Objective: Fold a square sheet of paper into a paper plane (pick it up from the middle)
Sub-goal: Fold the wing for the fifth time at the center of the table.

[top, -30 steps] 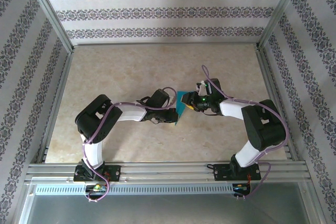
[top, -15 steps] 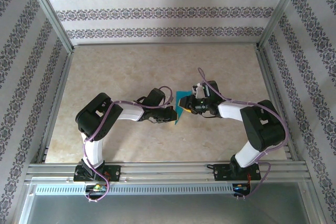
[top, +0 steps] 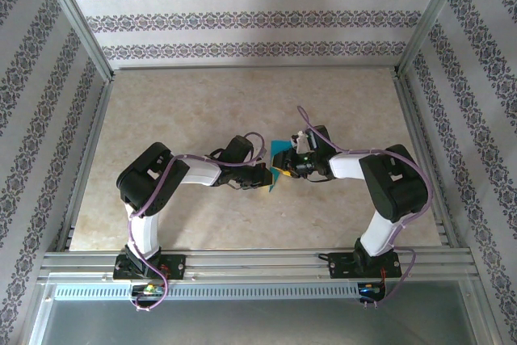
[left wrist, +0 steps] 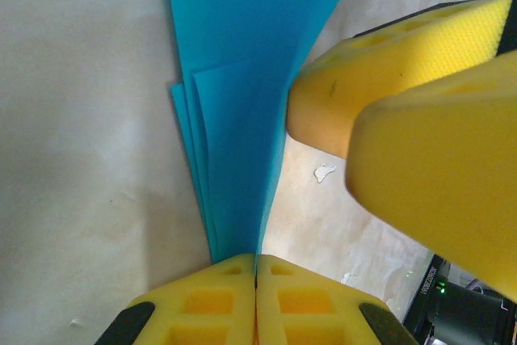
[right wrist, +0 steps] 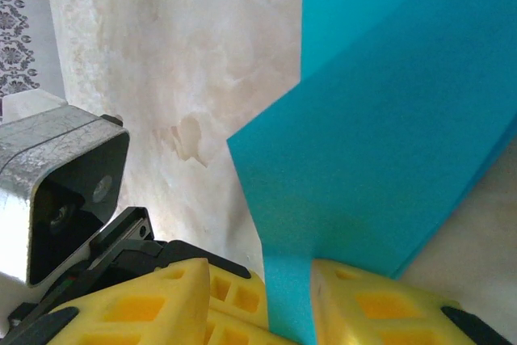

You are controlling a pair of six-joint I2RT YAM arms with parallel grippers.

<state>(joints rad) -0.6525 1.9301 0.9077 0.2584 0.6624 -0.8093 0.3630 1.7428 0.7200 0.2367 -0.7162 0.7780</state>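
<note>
The teal paper (top: 277, 161), folded into a narrow layered shape with creases, stands on edge over the table's middle. My left gripper (top: 266, 175) is shut on its lower end; in the left wrist view the paper (left wrist: 242, 119) rises straight out of the closed jaws (left wrist: 256, 258). My right gripper (top: 285, 166) meets it from the right. Its yellow fingers (left wrist: 380, 78) sit beside the paper's right edge. In the right wrist view a flap of the paper (right wrist: 388, 143) runs down between the parted jaws of my right gripper (right wrist: 258, 272), lying against the right pad (right wrist: 380, 305).
The marbled beige table (top: 194, 111) is fenced by an aluminium frame (top: 250, 260) and patterned walls. The left arm's camera housing (right wrist: 65, 183) is close to my right gripper's left finger. Small white flecks (left wrist: 324, 172) lie on the table.
My right gripper has slid left toward the paper and its jaws have narrowed around the flap. The left gripper has held the paper almost still.
</note>
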